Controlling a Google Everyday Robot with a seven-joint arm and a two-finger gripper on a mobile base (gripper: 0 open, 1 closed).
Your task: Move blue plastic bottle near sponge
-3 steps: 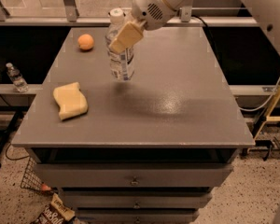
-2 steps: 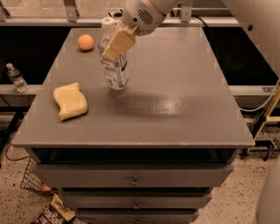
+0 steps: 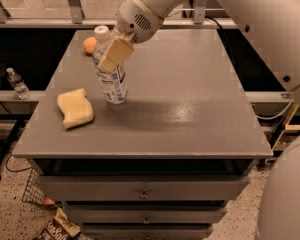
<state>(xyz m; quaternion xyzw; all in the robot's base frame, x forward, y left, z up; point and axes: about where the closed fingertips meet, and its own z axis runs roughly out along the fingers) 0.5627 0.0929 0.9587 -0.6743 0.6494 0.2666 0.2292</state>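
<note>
Currently, in the camera view, the tool (image 3: 111, 59) pinches the blue plastic bottle (image 3: 111, 76) high on its body, just under the white cap. One tan finger (image 3: 116, 53) lies across the front and the other is hidden behind. The bottle leans, cap toward 11 o'clock. Its base is at or just over the bench (image 3: 190, 109); which of the two cannot be told. The sponge (image 3: 76, 108) lies near, at about 8 o'clock from the base, with a strip of bare surface between them.

The main risk is the tilt. If the tool lets go while the bottle leans this far, the tall, light bottle probably topples toward the orange fruit (image 3: 90, 45) at 11 o'clock, or rolls off the left edge. A high grip on thin plastic may also let the base swing or the body slip during any further move. Pushing on toward 8 o'clock with the base dragging could shove the sponge away or catch on its wavy edge. Setting the bottle upright before release seems the safer course.
</note>
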